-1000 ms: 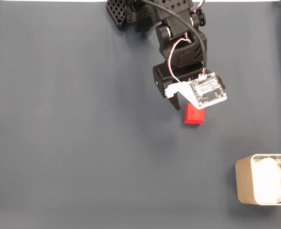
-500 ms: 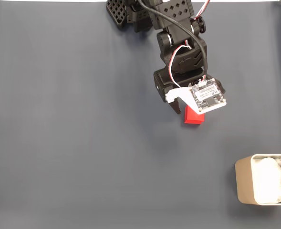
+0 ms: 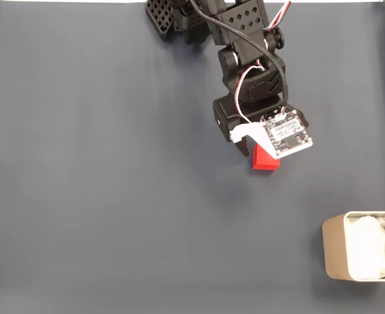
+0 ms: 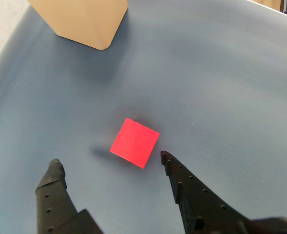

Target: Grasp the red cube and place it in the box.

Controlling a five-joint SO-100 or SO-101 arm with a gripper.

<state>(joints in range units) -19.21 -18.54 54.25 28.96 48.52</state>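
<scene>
Your gripper [image 4: 109, 161] has crept lower over the red cube [image 4: 134, 142] (fingers apart, nothing gripped), mid-mat, the box [image 3: 362, 255] waiting at the mat's lower-right corner.

Dark blue-grey table [image 3: 100, 196]: red cube [image 3: 265, 160] mid-right, box [image 3: 333, 255] lower right corner.

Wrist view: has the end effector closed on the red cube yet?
No. The end effector is open, and the red cube lies on the grey mat ahead of its fingertips, clear of both.

Fixed view looks straight down from high; wrist view looks close, sharing the red cube [image 3: 265, 160] [image 4: 134, 142].
</scene>
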